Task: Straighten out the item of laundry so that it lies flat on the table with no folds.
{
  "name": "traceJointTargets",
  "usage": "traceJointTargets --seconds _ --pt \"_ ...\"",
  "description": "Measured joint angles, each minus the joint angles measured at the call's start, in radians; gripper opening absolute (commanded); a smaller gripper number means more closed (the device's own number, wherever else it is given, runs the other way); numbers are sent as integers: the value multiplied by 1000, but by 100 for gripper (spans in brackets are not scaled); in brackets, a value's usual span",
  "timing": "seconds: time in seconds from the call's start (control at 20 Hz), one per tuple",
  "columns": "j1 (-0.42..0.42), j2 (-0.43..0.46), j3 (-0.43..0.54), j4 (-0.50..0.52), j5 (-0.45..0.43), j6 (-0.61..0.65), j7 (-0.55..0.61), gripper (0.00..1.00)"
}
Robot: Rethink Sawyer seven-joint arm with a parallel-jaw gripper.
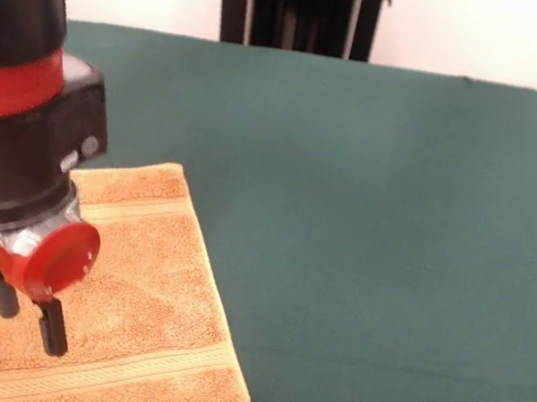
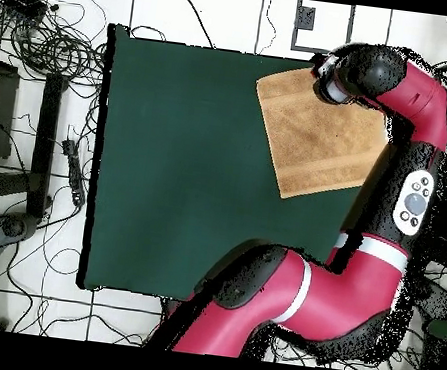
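- One golden-orange towel (image 1: 119, 320) lies spread on the green desk (image 1: 366, 226); in the front view it fills the 7 to 8 o'clock part of the picture and runs off the left and bottom edges.
- Its surface looks flat and smooth there, with no fold that I can make out; one corner points toward 5 o'clock, and a woven flat band (image 1: 146, 208) crosses it near the far edge, with another near the edge closest to the camera.
- From overhead the towel (image 2: 319, 134) sits at about 1 o'clock on the desk (image 2: 169, 166), turned a little askew to the desk's edges, with its upper right part hidden under the arm.
- Coming down at 9 o'clock in the front view, the red and black arm (image 1: 17, 123) ends in a round red wrist piece.
- Below that wrist, the jaws (image 1: 27, 312) show as two short dark fingers (image 1: 53, 329) standing apart with a clear gap between them, clamped on nothing.
- Both fingers point down over the towel's left part; their tips do not touch the cloth.
- Overhead, the arm (image 2: 417, 116) curves up the right side of the desk and its end hangs over the towel's top right corner.
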Motion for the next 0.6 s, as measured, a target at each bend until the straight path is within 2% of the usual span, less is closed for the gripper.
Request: traceJointTargets --seconds 0.45,0.6 --pt "0 -219 -2 167 10 3 0 100" --pt "0 -253 -2 183 10 4 0 100"
